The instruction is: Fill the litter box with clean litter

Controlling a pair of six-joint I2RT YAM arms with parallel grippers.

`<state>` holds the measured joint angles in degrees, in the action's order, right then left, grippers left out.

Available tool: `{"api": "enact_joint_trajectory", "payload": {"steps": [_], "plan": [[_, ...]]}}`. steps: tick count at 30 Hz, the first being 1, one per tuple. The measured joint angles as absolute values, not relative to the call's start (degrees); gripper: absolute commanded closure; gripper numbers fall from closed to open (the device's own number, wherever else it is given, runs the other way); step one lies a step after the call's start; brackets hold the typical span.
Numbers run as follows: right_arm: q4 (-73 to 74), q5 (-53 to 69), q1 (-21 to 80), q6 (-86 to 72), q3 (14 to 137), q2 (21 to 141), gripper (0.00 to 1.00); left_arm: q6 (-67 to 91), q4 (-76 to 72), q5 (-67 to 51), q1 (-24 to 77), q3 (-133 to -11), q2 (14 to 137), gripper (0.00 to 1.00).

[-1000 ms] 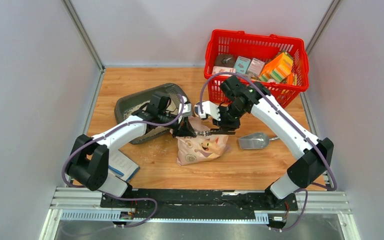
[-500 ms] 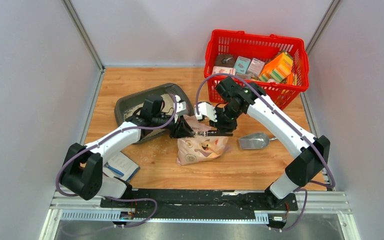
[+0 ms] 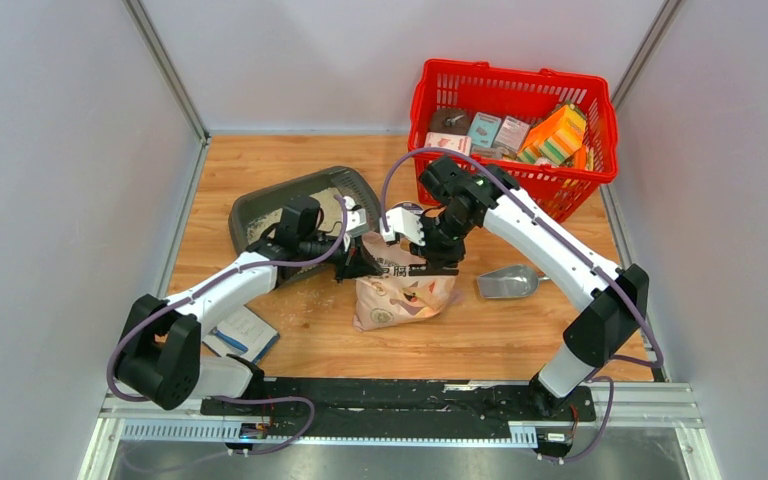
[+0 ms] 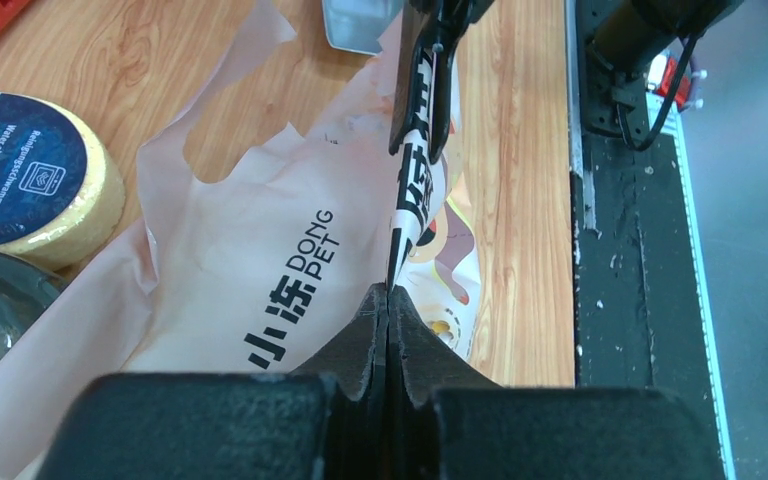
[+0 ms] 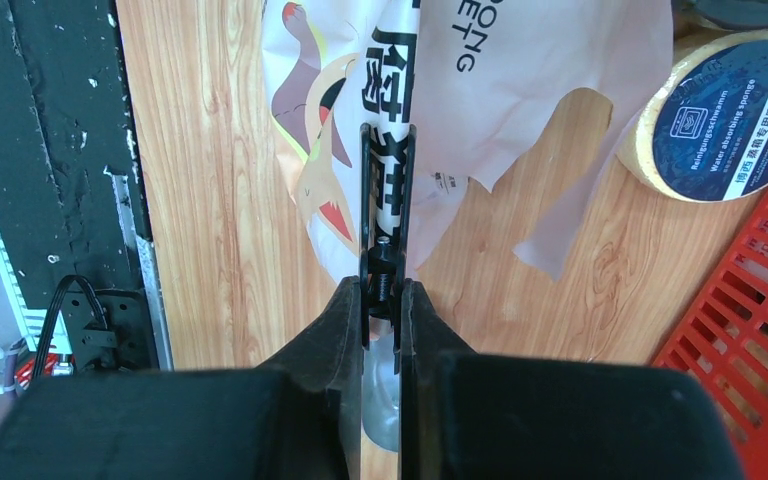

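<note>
On the wooden table, at ten o'clock from the bag [image 3: 405, 295], lay the litter box [image 3: 260, 215], dark grey, with a thin pale patch of clean litter [image 3: 332, 197] inside; just beside it the left gripper [image 3: 352, 264] was fully closed, pinching the bag's torn top edge; the right gripper [image 3: 422, 262], at the edge's other end, was clamped nearly shut on a black clip straddling the same fold; a silver scoop [image 3: 507, 283] lay at three o'clock and a red basket [image 3: 516, 70] at one o'clock. The bag looked like thin, soft, slippery film, bottom-heavy with granules; it would likely sag and slide, so a deep pinch at both top corners seemed safest.
</note>
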<state>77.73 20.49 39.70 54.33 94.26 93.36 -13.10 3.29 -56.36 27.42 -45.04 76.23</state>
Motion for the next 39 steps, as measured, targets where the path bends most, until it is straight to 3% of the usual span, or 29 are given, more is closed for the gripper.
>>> {"api": "enact_joint_trajectory", "payload": {"steps": [33,39], "plan": [[77.93,24.47,40.47,53.32,97.34,98.08,1.00,-1.80,-5.76,-55.90,27.33,-42.37,76.18,1.00],[77.93,24.51,40.45,52.80,97.36,98.28,0.89,-1.80,-5.74,-55.77,27.33,-42.35,76.18,1.00]]}}
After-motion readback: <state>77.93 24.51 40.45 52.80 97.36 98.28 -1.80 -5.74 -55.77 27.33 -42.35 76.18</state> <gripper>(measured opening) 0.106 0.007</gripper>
